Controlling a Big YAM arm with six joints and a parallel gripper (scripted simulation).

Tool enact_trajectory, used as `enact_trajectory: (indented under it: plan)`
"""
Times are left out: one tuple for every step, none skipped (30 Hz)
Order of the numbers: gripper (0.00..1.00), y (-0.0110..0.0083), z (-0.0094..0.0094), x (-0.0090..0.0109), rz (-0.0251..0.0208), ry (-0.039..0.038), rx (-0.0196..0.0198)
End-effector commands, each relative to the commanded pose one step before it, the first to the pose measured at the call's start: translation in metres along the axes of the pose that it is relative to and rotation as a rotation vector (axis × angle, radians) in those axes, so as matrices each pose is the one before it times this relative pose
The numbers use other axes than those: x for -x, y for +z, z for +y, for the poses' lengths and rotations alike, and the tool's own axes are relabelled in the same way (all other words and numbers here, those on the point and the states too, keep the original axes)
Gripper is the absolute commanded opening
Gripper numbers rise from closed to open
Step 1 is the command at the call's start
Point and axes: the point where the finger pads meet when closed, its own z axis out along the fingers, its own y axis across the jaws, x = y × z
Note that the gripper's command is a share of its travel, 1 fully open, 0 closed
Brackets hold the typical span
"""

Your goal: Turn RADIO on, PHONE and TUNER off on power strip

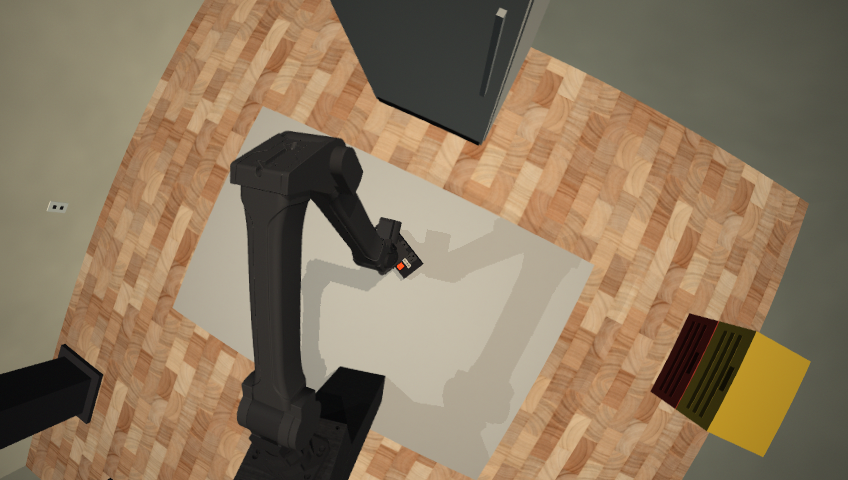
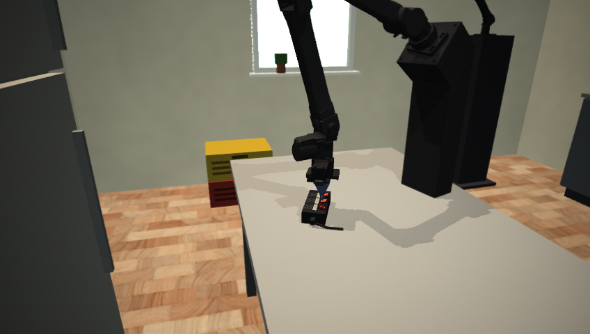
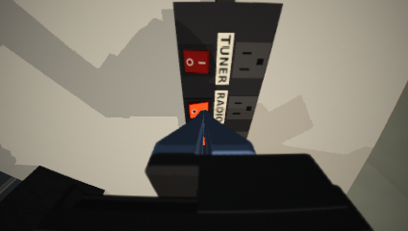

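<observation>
Two switches show ahead of our tool [image 3: 202, 126]: the bright RADIO switch [image 3: 197, 109] under its tip, the darker TUNER switch [image 3: 196, 62] beyond. We see the tool pinched narrow, holding nothing, above the power strip [image 2: 316, 207] lying flat on the table [image 2: 414, 264]

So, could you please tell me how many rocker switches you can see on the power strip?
3, in the exterior view: one nearest the cord end, one mid-strip, one at the far end. The wrist view shows only TUNER's and RADIO's; PHONE's is hidden.

Yellow-and-red crate [image 2: 236, 158], potted plant [image 2: 280, 62]
</observation>
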Motion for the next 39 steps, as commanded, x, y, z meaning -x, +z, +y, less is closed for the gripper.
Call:
enact_trajectory:
  plan:
    - [0.00, 0.00660, -0.00066, -0.00049, -0.00731, -0.00025, -0.00535]
    - [0.00, 0.00000, 0.00000, 0.00000, 0.00000, 0.00000, 0.00000]
    - [0.00, 0.00000, 0.00000, 0.00000, 0.00000, 0.00000, 0.00000]
    - [0.00, 0.00000, 0.00000, 0.00000, 0.00000, 0.00000, 0.00000]
    - [0.00, 0.00000, 0.00000, 0.00000, 0.00000, 0.00000, 0.00000]
    - [0.00, 0.00000, 0.00000, 0.00000, 0.00000, 0.00000, 0.00000]
    - [0.00, 0.00000, 0.00000, 0.00000, 0.00000, 0.00000, 0.00000]
    - [0.00, 0.00000, 0.00000, 0.00000, 0.00000, 0.00000, 0.00000]
    - [0.00, 0.00000, 0.00000, 0.00000, 0.00000, 0.00000, 0.00000]
    - [0.00, -0.00003, 0.00000, -0.00002, 0.00005, 0.00001, 0.00003]
    - [0.00, -0.00020, 0.00001, -0.00012, 0.00030, 0.00004, 0.00022]
    - [0.00, -0.00050, 0.00002, -0.00031, 0.00074, 0.00011, 0.00054]
    - [0.00, -0.00090, 0.00004, -0.00054, 0.00131, 0.00019, 0.00096]
    - [0.00, 0.00000, 0.00000, 0.00000, 0.00000, 0.00000, 0.00000]
    - [0.00, 0.00000, 0.00000, 0.00000, 0.00000, 0.00000, 0.00000]
    - [0.00, -0.00291, 0.00219, -0.00232, 0.00450, 0.00068, 0.00462]
    - [0.00, -0.01147, -0.00333, 0.00288, -0.00471, -0.00075, -0.00717]
    - [0.00, -0.00364, -0.00051, -0.00038, 0.00162, 0.00004, 0.00083]
    - [0.00, -0.00261, 0.00031, -0.00169, 0.00420, 0.00055, 0.00306]
    - [0.00, -0.00295, 0.00027, -0.00212, 0.00559, 0.00075, 0.00313]
    - [0.00, -0.00317, -0.00066, -0.00090, 0.00087, -0.00021, -0.00095]
    - [0.00, -0.00325, 0.00010, 0.00003, -0.00037, -0.00099, 0.00017]
    - [0.00, -0.00332, 0.00005, -0.00002, -0.00003, -0.00019, -0.00011]
    - [0.00, -0.00330, 0.00005, -0.00003, -0.00004, 0.00007, -0.00010]
    - [0.00, -0.00319, 0.00005, -0.00002, -0.00007, 0.00006, -0.00008]
    - [0.00, -0.00299, 0.00003, -0.00001, -0.00004, 0.00007, -0.00010]
    - [0.00, -0.00273, 0.00003, -0.00002, -0.00001, 0.00013, -0.00011]
    - [0.00, -0.00239, 0.00002, -0.00002, 0.00000, 0.00018, -0.00011]
    - [0.00, -0.00202, 0.00002, -0.00002, 0.00002, 0.00022, -0.00011]
    - [0.00, -0.00161, 0.00000, -0.00001, 0.00003, 0.00024, -0.00011]
    - [0.00, 0.00000, 0.00000, 0.00000, 0.00000, 0.00000, 0.00000]
    - [0.00, 0.00000, 0.00000, 0.00000, 0.00000, 0.00000, 0.00000]
    - [0.00, 0.00810, 0.01220, -0.01088, 0.02078, 0.00497, 0.02587]
    - [0.00, -0.00127, 0.00189, -0.00145, 0.00250, 0.00005, 0.00295]
    - [0.00, -0.00167, -0.00184, 0.00162, -0.00311, -0.00074, -0.00387]
    - [0.00, -0.00225, -0.00313, 0.00274, -0.00522, -0.00096, -0.00657]
    - [0.00, 0.00025, -0.00318, 0.00247, -0.00425, -0.00070, -0.00539]
    - [0.00, 0.00083, -0.00389, 0.00305, -0.00614, -0.00089, -0.00771]
    - [0.00, 0.00009, -0.00068, 0.00054, -0.00149, 0.00008, -0.00187]
